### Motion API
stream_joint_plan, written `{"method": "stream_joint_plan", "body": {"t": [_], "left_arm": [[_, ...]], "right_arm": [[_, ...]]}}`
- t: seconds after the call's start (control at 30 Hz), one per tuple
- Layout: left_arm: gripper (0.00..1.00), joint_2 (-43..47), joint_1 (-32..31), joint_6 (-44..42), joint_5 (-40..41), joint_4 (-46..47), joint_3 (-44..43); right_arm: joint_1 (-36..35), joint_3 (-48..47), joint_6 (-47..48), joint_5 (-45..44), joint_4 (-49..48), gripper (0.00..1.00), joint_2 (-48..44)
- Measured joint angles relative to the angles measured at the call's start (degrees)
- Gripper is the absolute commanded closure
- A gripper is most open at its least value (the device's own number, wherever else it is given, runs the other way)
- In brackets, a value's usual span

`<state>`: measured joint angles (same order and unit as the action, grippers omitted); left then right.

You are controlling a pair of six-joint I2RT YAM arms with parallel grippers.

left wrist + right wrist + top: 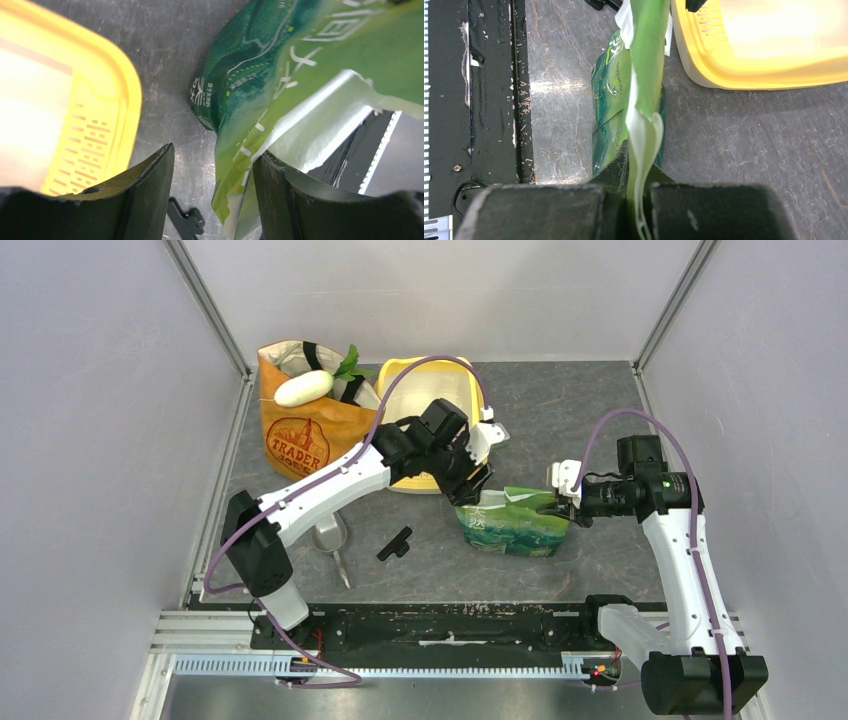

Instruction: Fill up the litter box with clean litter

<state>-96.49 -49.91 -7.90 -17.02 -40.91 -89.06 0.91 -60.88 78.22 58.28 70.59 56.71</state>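
Yellow rectangular litter box (435,390), rounded corners, pale inner basin, slotted strip at one end, lying flat at rear centre of table (600,410).

Left arm (330,485) is lying across the near end of the litter box (749,75), blocking entry from the front. Orange paper bag (300,440) is crowding the box's left side. Green foil bag (520,528), pinched by the right gripper (553,508), is standing just off the box's near right corner. Left gripper (214,152), fingers apart, is sitting at the bag's torn top. Bare table (590,430) right of the box is offering the widest lane. Clear scoop (328,532) and black clip (395,543) are cluttering the front-left strip.
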Motion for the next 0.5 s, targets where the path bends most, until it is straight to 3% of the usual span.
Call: {"method": "stream_joint_plan", "body": {"t": [0.2,0.5], "left_arm": [[0.31,0.0,-0.1,9.4,3.7,0.3,-0.1],[0.35,-3.5,-0.7,23.9,6.0,-4.2,-3.9]], "right_arm": [[0.0,0.0,-0.3,0.0,-0.3,1.00,0.0],[0.0,0.3,-4.4,-1.4,-3.6,1.00,-1.0]]}}
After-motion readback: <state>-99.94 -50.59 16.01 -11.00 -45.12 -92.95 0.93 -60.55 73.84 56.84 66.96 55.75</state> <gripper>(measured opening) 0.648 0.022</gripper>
